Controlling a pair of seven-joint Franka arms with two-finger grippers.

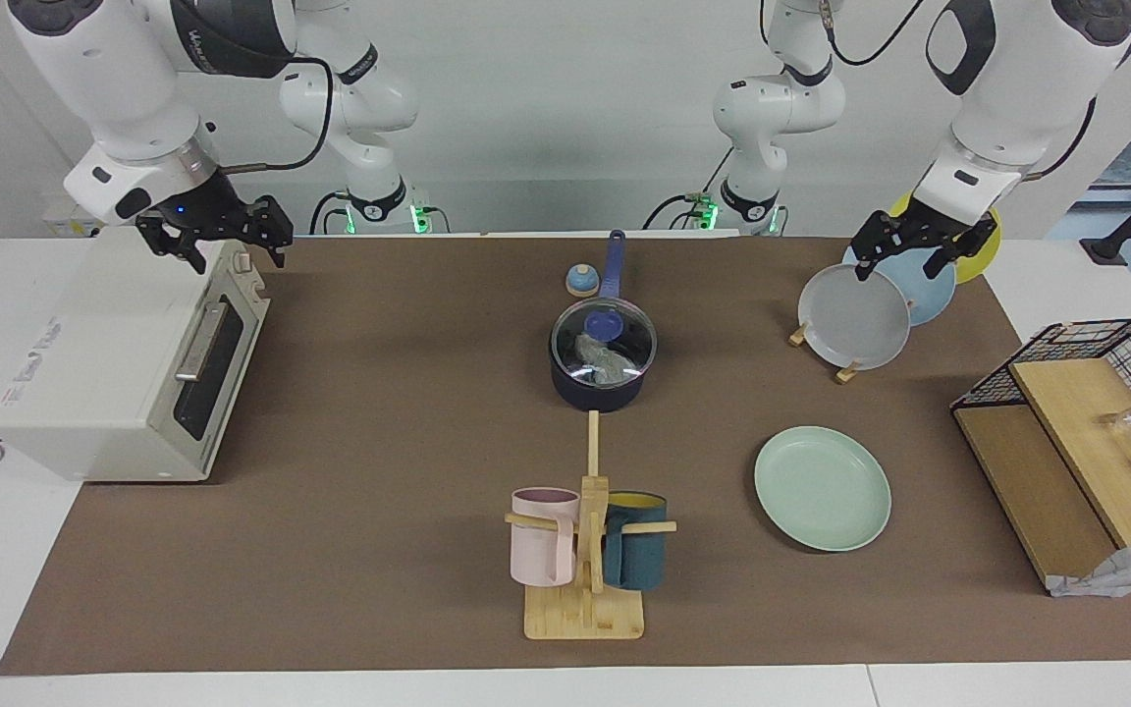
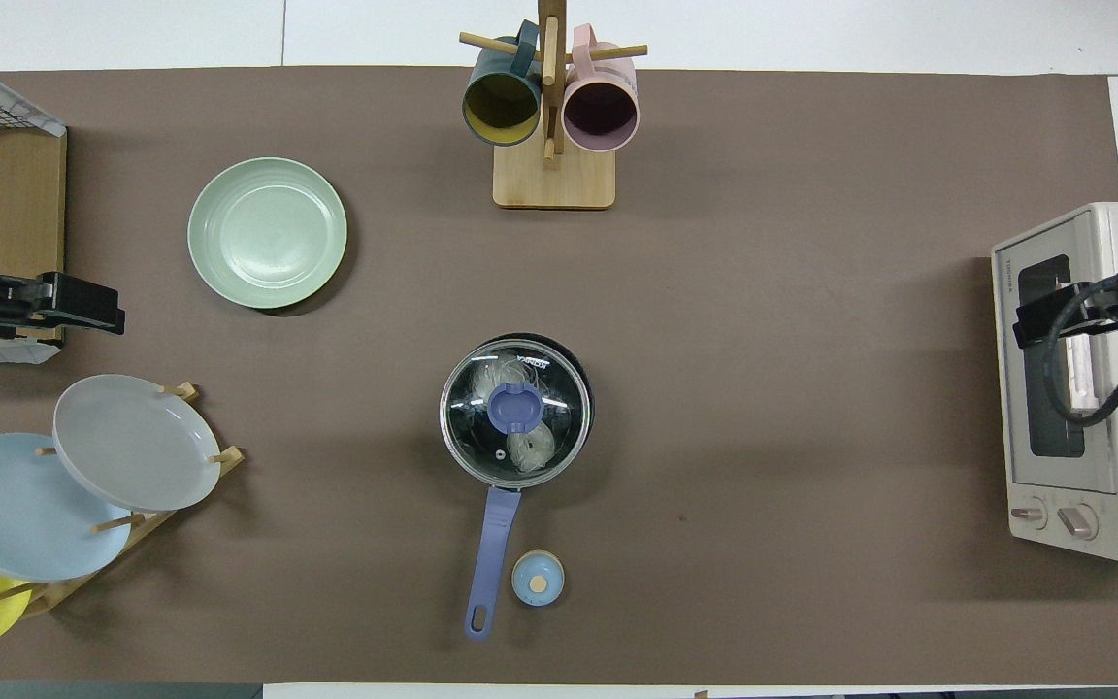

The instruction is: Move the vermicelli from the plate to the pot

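Right gripper [image 1: 213,236] is hanging over the toaster oven [image 1: 104,368] at its arm's end of the table, fingers spread and gripping nothing. Moving across the facing view, the pot [image 1: 601,365] is sitting mid-table with its glass lid [image 1: 604,344] on, and the vermicelli [image 2: 528,445] is lying inside it — visible through the glass as two pale bundles. By my reading they would be handling light, soft and springy, with loose strands trailing; a pinch at the thick middle of a bundle looks best. The plate [image 1: 823,488] is lying bare, farther from the robots, toward the left arm's end. Left gripper [image 1: 911,246] is hovering over the plate rack [image 1: 845,371], fingers parted, carrying nothing. A brown mat [image 1: 379,471] is covering the table, with a mug stand [image 1: 585,550] and a wire basket [image 1: 1096,358] standing around.
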